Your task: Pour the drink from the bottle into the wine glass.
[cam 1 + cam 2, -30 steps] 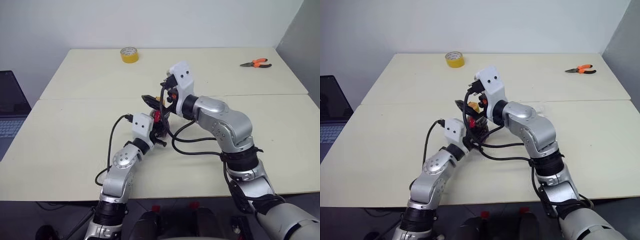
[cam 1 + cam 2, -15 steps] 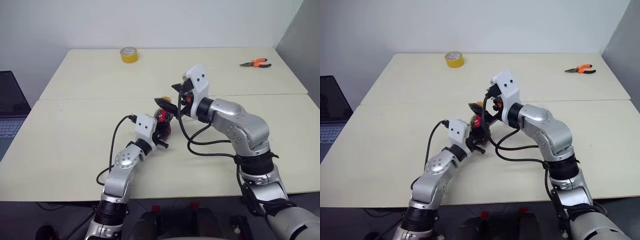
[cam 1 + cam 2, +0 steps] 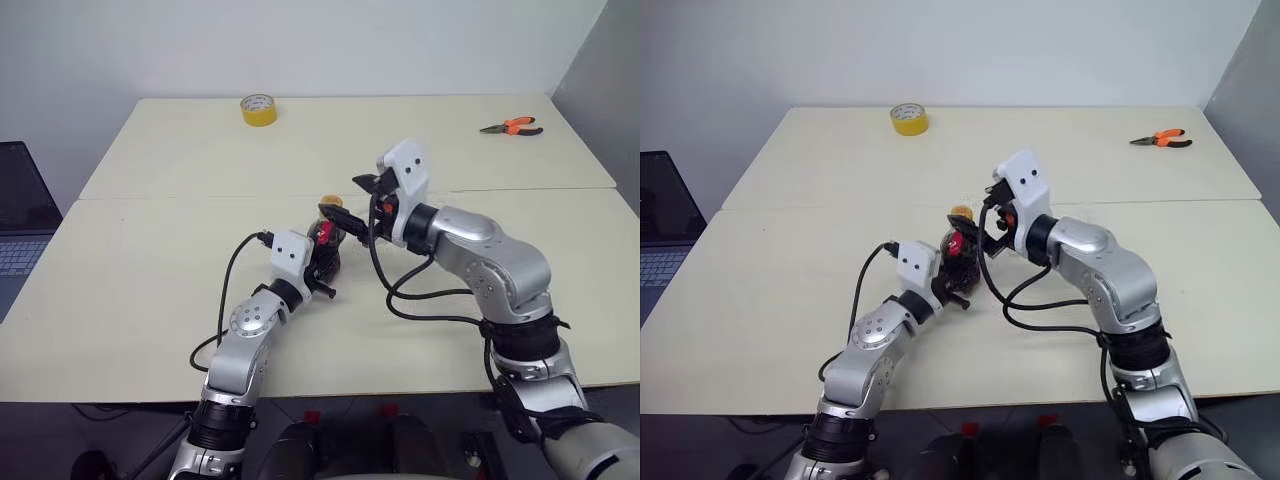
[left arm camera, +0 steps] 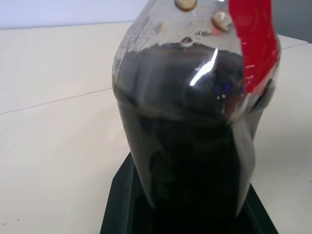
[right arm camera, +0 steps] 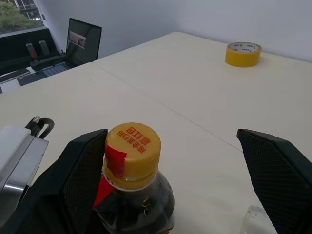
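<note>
Cream table (image 3: 150, 270) against a white wall. My left fingers (image 3: 322, 262) grip the upright bottle (image 3: 327, 240), cap at twelve o'clock; my right fingers (image 3: 350, 205) spread open.

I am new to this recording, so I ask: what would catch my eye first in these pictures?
First, the bottle of dark drink standing mid-table, yellow cap on, gripped low by the shut left claw. The right claw hangs wide open beside the cap. Farther off on the table lie a yellow tape roll at the far left and orange pliers at the far right.
</note>
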